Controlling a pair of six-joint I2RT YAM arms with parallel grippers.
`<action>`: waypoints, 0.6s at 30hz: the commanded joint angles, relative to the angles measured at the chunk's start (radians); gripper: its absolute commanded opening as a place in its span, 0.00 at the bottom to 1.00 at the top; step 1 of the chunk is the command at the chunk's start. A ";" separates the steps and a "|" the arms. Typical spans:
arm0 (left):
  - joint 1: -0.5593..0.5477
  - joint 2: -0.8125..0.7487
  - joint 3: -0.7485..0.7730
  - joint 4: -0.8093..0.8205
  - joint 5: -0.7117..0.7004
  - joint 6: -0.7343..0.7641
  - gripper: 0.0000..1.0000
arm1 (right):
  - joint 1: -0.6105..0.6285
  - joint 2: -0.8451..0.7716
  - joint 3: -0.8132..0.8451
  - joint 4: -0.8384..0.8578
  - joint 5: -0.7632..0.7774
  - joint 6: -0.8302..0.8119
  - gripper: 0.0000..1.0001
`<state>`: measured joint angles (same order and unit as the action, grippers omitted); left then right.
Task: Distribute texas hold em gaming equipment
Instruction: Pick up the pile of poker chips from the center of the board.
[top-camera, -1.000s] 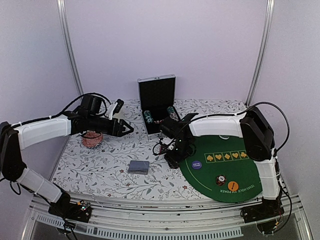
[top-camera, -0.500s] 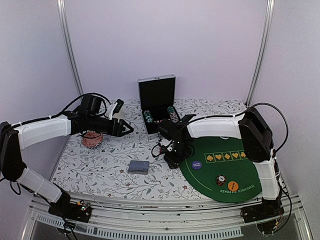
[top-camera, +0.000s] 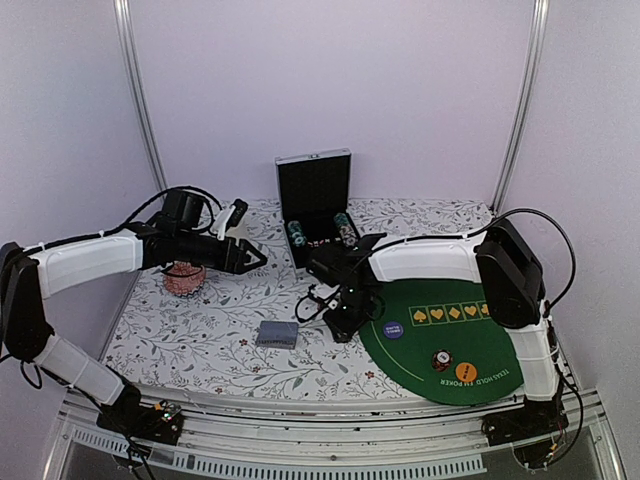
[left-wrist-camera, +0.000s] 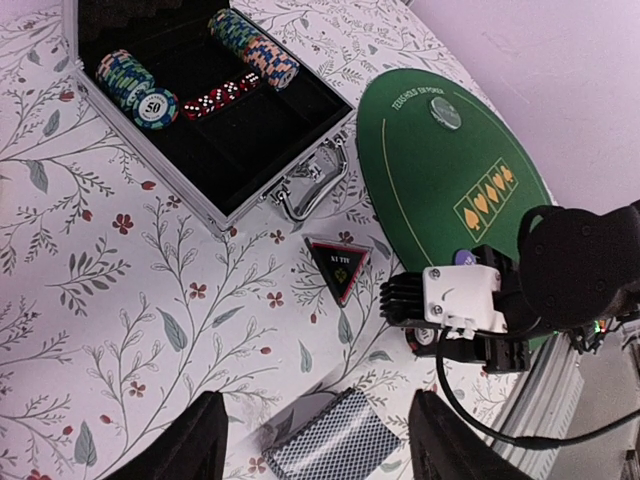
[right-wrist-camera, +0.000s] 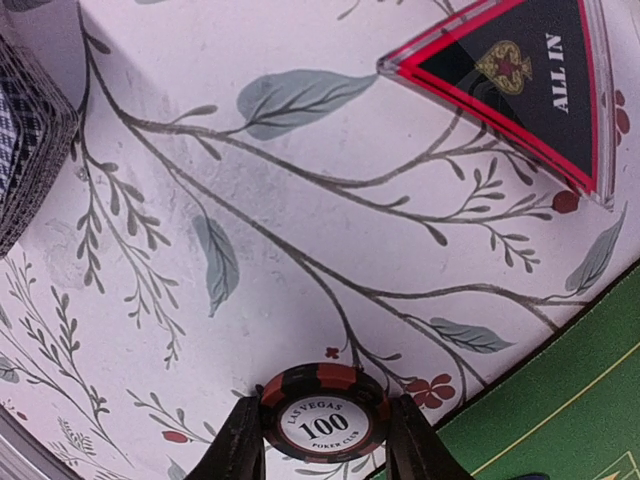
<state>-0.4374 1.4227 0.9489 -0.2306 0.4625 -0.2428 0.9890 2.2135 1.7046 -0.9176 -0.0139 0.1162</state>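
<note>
Floral-print counter (top-camera: 200, 320), pale lilac walls.

Right gripper (right-wrist-camera: 325, 440): jaws pinching a black-and-red striped chip (right-wrist-camera: 325, 412) marked "Las Vegas 100", one finger at each edge. The chip sits over the bare floral print, just beside the edge of the green poker mat (right-wrist-camera: 570, 400); contact with the counter cannot be told. Near it lies the dark triangular "ALL IN" marker (right-wrist-camera: 520, 80), and a blue-grey card deck (right-wrist-camera: 25, 140) is at the left frame edge.

Left gripper (left-wrist-camera: 325, 440): fingers spread wide, nothing between them, held high above the counter.

Open aluminium case (left-wrist-camera: 250, 195) at the back: two chip stacks lying on their sides (left-wrist-camera: 140, 90) (left-wrist-camera: 250, 45), with red dice (left-wrist-camera: 220, 97) between them.

On the mat: purple disc (top-camera: 392, 327), orange disc (top-camera: 466, 372), short chip stack (top-camera: 441, 360).
</note>
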 joint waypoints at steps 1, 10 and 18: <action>0.014 0.010 -0.011 -0.007 0.014 0.012 0.63 | 0.019 0.061 -0.012 -0.031 -0.049 0.010 0.30; 0.017 0.004 -0.009 -0.011 0.013 0.012 0.64 | 0.017 -0.078 0.061 -0.011 -0.114 0.016 0.20; 0.018 -0.005 -0.010 -0.018 0.012 0.023 0.64 | -0.064 -0.355 -0.205 -0.085 -0.045 0.166 0.16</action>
<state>-0.4332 1.4227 0.9489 -0.2314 0.4633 -0.2371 0.9802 2.0354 1.6691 -0.9348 -0.0982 0.1711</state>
